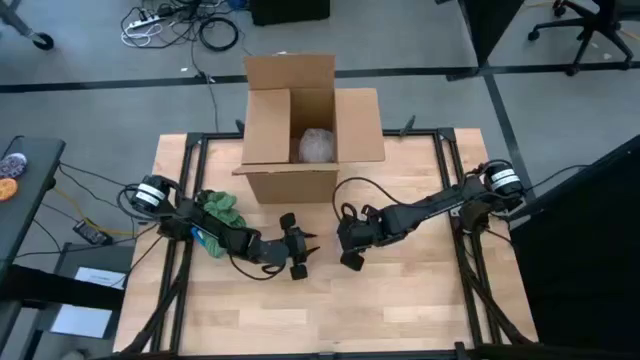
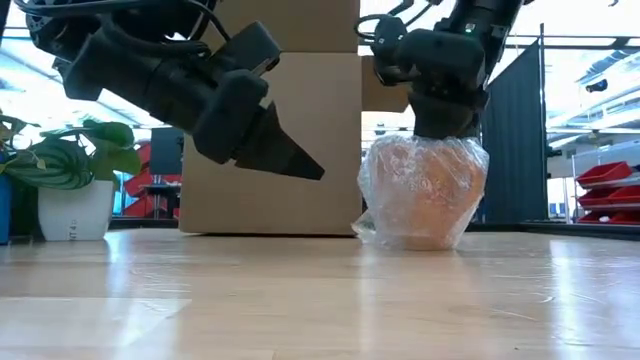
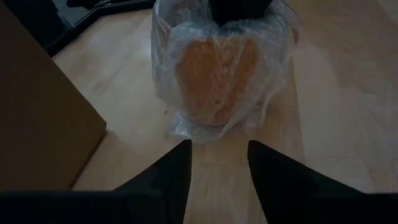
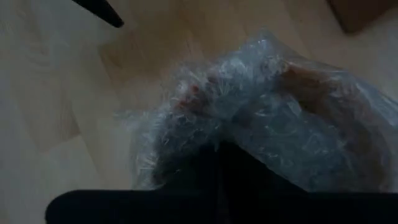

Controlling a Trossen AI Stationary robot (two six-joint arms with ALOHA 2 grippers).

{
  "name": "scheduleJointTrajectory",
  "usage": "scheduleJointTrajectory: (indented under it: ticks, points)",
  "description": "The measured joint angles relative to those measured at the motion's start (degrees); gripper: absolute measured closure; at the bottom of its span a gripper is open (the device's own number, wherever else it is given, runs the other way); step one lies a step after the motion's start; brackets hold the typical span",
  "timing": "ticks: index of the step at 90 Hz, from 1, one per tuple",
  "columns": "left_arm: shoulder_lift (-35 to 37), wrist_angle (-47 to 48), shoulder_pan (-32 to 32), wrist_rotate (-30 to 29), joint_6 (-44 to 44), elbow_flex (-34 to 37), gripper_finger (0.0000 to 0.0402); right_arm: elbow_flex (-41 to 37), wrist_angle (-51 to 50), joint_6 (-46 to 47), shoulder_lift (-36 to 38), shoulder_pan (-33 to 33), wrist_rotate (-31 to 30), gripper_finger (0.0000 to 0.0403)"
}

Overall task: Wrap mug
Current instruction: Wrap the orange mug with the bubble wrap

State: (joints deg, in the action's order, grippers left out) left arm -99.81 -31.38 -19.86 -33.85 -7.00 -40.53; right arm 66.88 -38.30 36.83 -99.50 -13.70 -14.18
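Fingers of the right gripper pinch the gathered bubble wrap above the mug, standing mid-table before the box. Left gripper, fingers apart, hovers just left. Wrapping appears nearly complete; next, secure the loose wrap.

The high view is evenly lit from above, with only soft, short shadows under the arms on the pale tabletop. In the low view, bright windows and ceiling lights behind the scene throw the left pincer into near silhouette, and a pale sheen lies on the wood in the foreground, which is slightly out of focus. Both wrist views are dim and soft: the bubble wrap shows blurred, with faint glints on its plastic, and the near fingers are dark, unfocused shapes.
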Motion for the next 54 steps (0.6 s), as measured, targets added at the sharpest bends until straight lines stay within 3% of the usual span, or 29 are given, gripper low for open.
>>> scheduleJointTrajectory:
  ticks: [12, 29, 54]
  points:
    - [0.0, 0.0, 0.0, 0.0, 0.0, 0.0, 0.0259, 3.3, -5.8, -2.0, 2.1, 0.0, -0.4, 0.0403]
    - [0.0, 0.0, 0.0, 0.0, 0.0, 0.0, 0.0259, 6.2, -9.3, -1.5, 6.2, -0.1, -5.8, 0.0403]
    - [0.0, 0.0, 0.0, 0.0, -0.8, 0.0, 0.0259, 5.6, -9.8, -1.0, 1.9, 0.2, -8.7, 0.0403]
